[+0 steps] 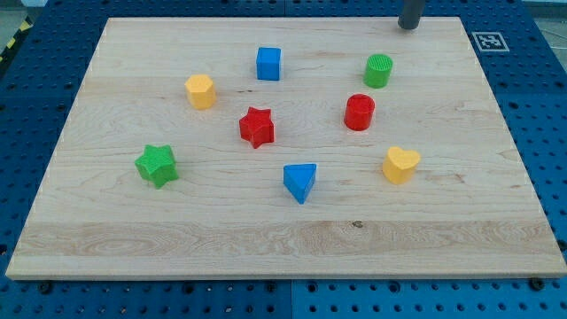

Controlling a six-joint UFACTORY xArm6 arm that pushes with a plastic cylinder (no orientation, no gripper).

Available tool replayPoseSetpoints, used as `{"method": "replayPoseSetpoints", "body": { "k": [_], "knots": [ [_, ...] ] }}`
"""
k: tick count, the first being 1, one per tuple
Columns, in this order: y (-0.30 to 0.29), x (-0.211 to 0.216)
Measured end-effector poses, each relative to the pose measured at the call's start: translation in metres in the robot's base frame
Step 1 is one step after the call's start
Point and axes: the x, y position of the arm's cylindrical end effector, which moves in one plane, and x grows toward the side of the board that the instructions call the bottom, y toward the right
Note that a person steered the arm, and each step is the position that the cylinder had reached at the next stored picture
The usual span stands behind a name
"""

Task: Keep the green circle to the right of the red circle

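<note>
The green circle (378, 70) sits toward the view's top right of the bench (443, 213), just above and slightly right of the red circle (360, 112) — close, not touching. My tip (407, 26) rests at the top edge, up-right of both; it carries no jaws — only a bare rod.

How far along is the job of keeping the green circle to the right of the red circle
Looks done: the green circle sits slightly toward the view's right of the red circle, and nearer the view's top, with a gap between them. In hand: nothing; my tip is at the board's top edge, up and right of the green circle, touching no block. Left: only a nudge further right if a clearer offset is wanted.
</note>
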Motion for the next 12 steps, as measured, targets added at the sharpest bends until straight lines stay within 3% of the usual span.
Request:
{"method": "replayPoseSetpoints", "body": {
  "k": [5,8,12],
  "knots": [
    [-0.056,0.025],
    [-0.062,0.076],
    [-0.062,0.11]
  ]
}}
